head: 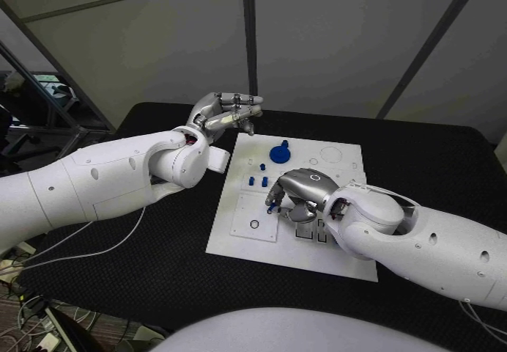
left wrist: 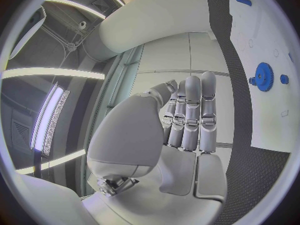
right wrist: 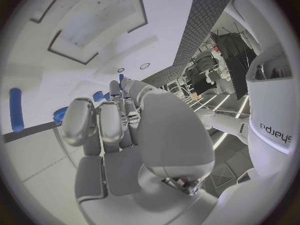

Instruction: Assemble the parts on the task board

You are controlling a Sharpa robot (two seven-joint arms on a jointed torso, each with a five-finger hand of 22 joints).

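Observation:
The white task board (head: 343,172) lies in the middle of the black table. A blue gear (head: 279,153) stands on its far part, also seen as the gear (left wrist: 264,76) from the left wrist. Small blue pegs (head: 257,179) stand near the board's left side. My right hand (head: 301,188) hovers low over the board's middle with its fingers curled down; the fingertips reach a small blue piece (head: 272,207), and whether they hold it is hidden. Blue pieces (right wrist: 99,96) show between its fingers (right wrist: 112,127). My left hand (head: 224,110) is raised off the board's far left corner, fingers (left wrist: 190,112) straight, holding nothing.
A recessed square panel (head: 255,216) with holes sits at the board's near left, and dark slots (head: 312,229) lie beside the right wrist. A blue peg (right wrist: 15,116) lies on the board by a groove. Black table (head: 158,242) surrounds the board.

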